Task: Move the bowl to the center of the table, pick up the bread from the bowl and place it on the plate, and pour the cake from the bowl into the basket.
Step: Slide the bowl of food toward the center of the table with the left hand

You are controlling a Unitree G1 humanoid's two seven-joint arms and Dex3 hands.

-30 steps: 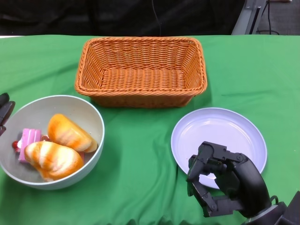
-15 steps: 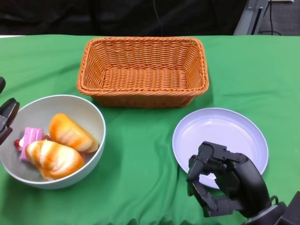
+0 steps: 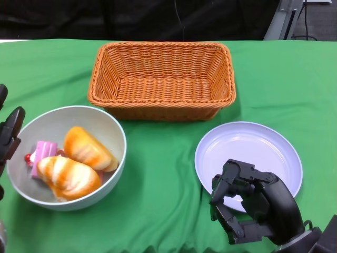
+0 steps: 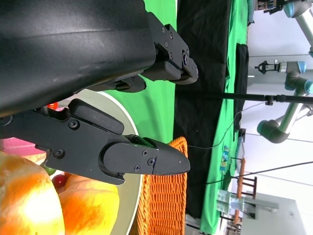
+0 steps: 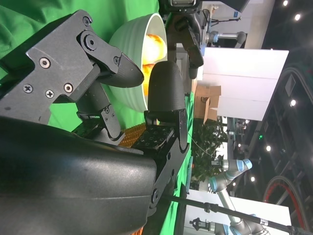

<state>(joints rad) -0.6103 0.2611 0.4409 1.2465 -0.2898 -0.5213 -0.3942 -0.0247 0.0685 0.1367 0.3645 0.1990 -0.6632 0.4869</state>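
The grey-green bowl [image 3: 58,121] sits at the table's left front. It holds two orange bread rolls [image 3: 68,176] [image 3: 88,148] and a pink cake slice [image 3: 43,152]. My left hand [image 3: 9,138] pushes against the bowl's left rim; the left wrist view shows one finger [image 4: 122,159] lying over the rim [image 4: 132,196] and the others outside it. My right hand [image 3: 255,208] hovers over the front edge of the white plate [image 3: 253,150], fingers curled in on nothing. The wicker basket [image 3: 158,110] stands empty behind them.
Green cloth covers the table [image 3: 163,174]. A strip of bare cloth lies between bowl and plate. The basket spans the middle back. Beyond the table's far edge the background is dark.
The bowl has slid to the right with my left hand at its rim. The camera has also shifted slightly. My right hand has not moved.
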